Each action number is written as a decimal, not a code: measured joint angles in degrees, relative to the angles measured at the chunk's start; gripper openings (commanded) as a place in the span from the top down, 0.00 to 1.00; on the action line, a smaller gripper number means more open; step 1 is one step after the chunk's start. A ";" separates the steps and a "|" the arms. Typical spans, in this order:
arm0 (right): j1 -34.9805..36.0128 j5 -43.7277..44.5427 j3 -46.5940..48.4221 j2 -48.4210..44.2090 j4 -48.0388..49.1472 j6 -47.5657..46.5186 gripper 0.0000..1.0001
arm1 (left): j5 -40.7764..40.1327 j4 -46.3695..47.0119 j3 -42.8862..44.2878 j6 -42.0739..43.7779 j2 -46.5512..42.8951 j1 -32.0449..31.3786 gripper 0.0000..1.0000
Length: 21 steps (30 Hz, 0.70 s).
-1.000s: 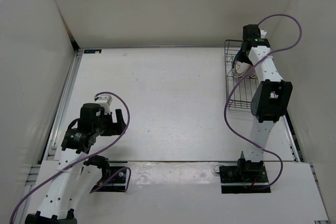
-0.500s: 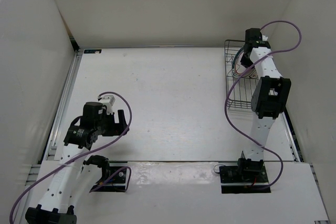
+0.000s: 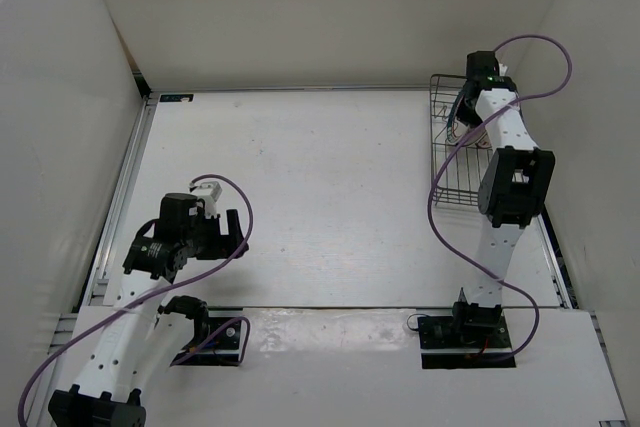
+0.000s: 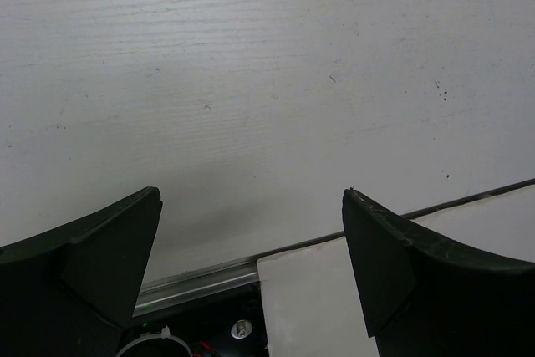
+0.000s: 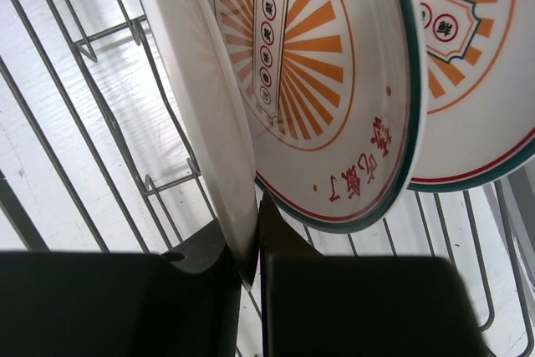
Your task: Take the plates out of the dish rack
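Note:
The black wire dish rack [image 3: 452, 169] stands at the table's far right. Three plates stand upright in it. The nearest plate [image 5: 201, 81] shows its plain white back, edge-on. Behind it are a plate [image 5: 334, 81] with an orange sunburst centre and teal-and-red rim, and another like it [image 5: 481, 64]. My right gripper [image 5: 251, 244] reaches into the rack [image 5: 92, 123] from above [image 3: 462, 112] and is shut on the rim of the nearest plate, one finger on each face. My left gripper [image 3: 235, 232] hangs open over bare table at the near left, nothing between its fingers [image 4: 251, 202].
White walls close in the table on the left, back and right. A metal rail [image 3: 120, 197] runs along the left edge. A raised white board [image 3: 330, 347] crosses the front, and its edge and a rail [image 4: 201, 277] lie under the left gripper. The right arm's purple cable [image 3: 440, 217] loops beside the rack.
The right gripper's fingers have closed onto the nearest plate's rim, and its wrist has shifted slightly down. The left arm has barely moved.

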 measured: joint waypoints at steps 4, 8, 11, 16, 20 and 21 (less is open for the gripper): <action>-0.02 -0.15 1.18 -0.96 -0.52 0.31 1.00 | 0.26 0.00 0.00 0.00 0.33 0.00 0.00; -0.20 -0.07 2.82 -3.80 -1.33 0.55 1.00 | 0.42 0.00 0.00 0.00 0.44 0.00 0.00; -0.79 -1.27 3.67 -7.50 -1.46 1.22 1.00 | 0.48 0.00 0.00 0.00 0.57 0.00 0.00; 1.25 -5.44 0.26 -18.93 0.52 2.71 1.00 | 0.66 0.04 0.00 0.00 0.87 0.00 0.00; 8.02 -15.54 -12.66 -33.53 6.21 3.10 1.00 | 0.79 0.37 0.00 0.00 1.22 0.00 0.00; 9.99 -18.53 -15.45 -35.76 7.15 3.76 1.00 | 0.85 0.46 0.00 0.02 1.44 0.00 0.00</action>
